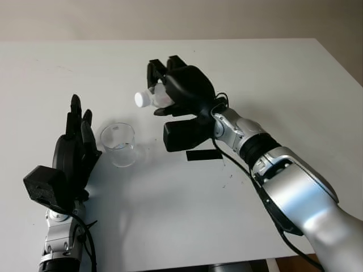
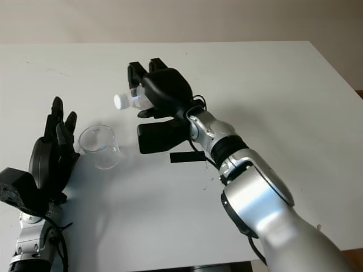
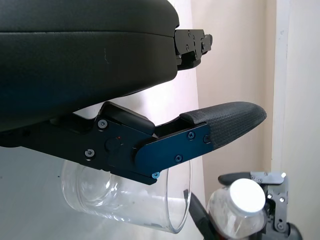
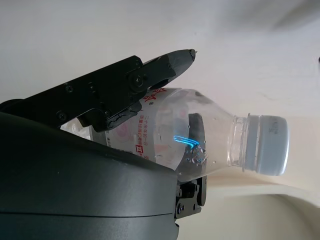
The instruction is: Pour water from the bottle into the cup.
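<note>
A clear plastic bottle (image 1: 154, 96) with a white cap (image 1: 140, 100) on it hangs tilted above the table, neck pointing left toward the cup. My right hand (image 1: 176, 90) is shut on the bottle (image 4: 200, 130), fingers wrapped around its labelled body. The clear cup (image 1: 118, 144) stands upright on the white table (image 1: 272, 85), below and to the left of the cap. My left hand (image 1: 74, 147) is open just left of the cup (image 3: 125, 200), palm facing it, not holding it.
A black strip (image 1: 204, 154) lies flat on the table under my right forearm. The table's right edge (image 1: 340, 62) runs diagonally at the far right.
</note>
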Robot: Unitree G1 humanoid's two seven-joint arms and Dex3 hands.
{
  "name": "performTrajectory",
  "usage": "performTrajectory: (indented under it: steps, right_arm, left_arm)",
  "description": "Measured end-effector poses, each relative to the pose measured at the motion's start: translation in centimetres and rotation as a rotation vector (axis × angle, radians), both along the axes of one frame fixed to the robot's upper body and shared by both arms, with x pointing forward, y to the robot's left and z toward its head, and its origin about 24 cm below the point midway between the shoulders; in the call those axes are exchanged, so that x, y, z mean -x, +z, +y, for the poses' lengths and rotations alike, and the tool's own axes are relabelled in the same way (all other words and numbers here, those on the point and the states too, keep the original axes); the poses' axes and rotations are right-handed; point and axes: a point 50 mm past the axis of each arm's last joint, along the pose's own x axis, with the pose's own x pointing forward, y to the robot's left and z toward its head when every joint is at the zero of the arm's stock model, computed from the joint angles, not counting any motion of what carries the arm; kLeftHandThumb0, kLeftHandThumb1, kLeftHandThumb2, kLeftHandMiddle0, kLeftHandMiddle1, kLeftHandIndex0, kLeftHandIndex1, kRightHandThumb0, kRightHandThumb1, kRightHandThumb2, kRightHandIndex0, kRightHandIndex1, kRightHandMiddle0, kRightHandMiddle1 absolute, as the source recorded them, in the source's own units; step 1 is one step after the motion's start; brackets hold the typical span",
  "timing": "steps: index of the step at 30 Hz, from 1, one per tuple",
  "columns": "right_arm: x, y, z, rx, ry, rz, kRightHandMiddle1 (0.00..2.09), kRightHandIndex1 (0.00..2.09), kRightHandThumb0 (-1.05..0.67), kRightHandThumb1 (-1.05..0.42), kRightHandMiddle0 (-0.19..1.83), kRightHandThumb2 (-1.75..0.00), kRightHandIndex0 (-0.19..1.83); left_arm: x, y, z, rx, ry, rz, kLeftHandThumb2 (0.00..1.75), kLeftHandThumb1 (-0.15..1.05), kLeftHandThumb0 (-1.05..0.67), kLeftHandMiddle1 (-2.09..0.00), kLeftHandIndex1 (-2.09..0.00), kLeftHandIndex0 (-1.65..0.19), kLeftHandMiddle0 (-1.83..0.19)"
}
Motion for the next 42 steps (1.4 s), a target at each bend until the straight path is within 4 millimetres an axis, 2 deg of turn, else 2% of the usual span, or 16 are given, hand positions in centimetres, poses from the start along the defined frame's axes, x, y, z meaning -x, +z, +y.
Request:
performTrajectory:
  steps: [2, 5, 8, 10, 12, 15, 34, 37, 42]
  right_arm:
    - [0.1, 0.1, 0.3, 0.036, 0.013, -0.042, 1.87, 2.09, -0.25, -1.02, 0.3, -0.07, 1.05]
    - [0.2, 0.0, 0.5, 0.063, 0.023, -0.061, 1.75, 2.09, -0.31, -1.01, 0.3, -0.06, 1.04]
    - [0.2, -0.3, 0.9, 0.1, 0.025, -0.072, 2.02, 2.09, -0.33, -1.03, 0.29, -0.06, 1.06]
    - [0.3, -0.4, 1.4, 0.119, 0.031, -0.08, 2.08, 2.09, -0.34, -1.02, 0.29, -0.05, 1.07]
    - [0.5, -0.2, 1.9, 0.128, 0.041, -0.096, 2.09, 2.09, -0.34, -1.01, 0.33, -0.05, 1.09]
    - [0.6, 0.2, 2.7, 0.152, 0.059, -0.14, 1.94, 2.09, -0.36, -0.99, 0.32, -0.05, 1.1]
    - [1.1, 0.3, 3.6, 0.175, 0.101, -0.235, 2.09, 2.09, -0.36, -1.02, 0.43, -0.06, 1.17]
    - [1.2, 0.4, 3.7, 0.188, 0.113, -0.26, 2.09, 2.09, -0.34, -1.03, 0.53, -0.06, 1.2]
    - [1.2, 0.8, 3.7, 0.184, 0.124, -0.295, 2.09, 2.09, -0.36, -1.02, 0.38, -0.05, 1.17]
  left_arm:
    - [0.0, 0.0, 0.0, 0.0, -0.001, 0.0, 0.78, 1.05, -0.89, -0.3, 0.0, 0.11, 0.19]
    - [0.0, 0.0, -0.1, -0.001, -0.001, 0.0, 0.78, 1.05, -0.9, -0.31, 0.0, 0.11, 0.19]
    - [0.0, 0.0, -0.1, 0.0, 0.001, 0.0, 0.78, 1.05, -0.9, -0.29, 0.0, 0.12, 0.19]
    - [0.0, 0.0, -0.2, -0.001, -0.002, -0.004, 0.79, 1.05, -0.9, -0.29, 0.0, 0.13, 0.19]
    - [0.0, 0.0, -0.2, -0.002, -0.004, -0.008, 0.79, 1.05, -0.9, -0.28, 0.0, 0.13, 0.19]
    - [0.0, 0.1, -0.3, -0.002, -0.006, -0.01, 0.79, 1.05, -0.9, -0.26, 0.0, 0.14, 0.19]
    - [-0.2, 0.0, -0.6, 0.0, 0.001, -0.011, 0.79, 1.05, -0.91, -0.26, 0.0, 0.13, 0.19]
    - [-0.2, 0.0, -0.6, 0.001, 0.001, -0.012, 0.8, 1.05, -0.91, -0.27, 0.0, 0.12, 0.19]
    - [-0.3, 0.0, -0.7, 0.001, 0.001, -0.012, 0.79, 1.05, -0.92, -0.28, 0.0, 0.13, 0.19]
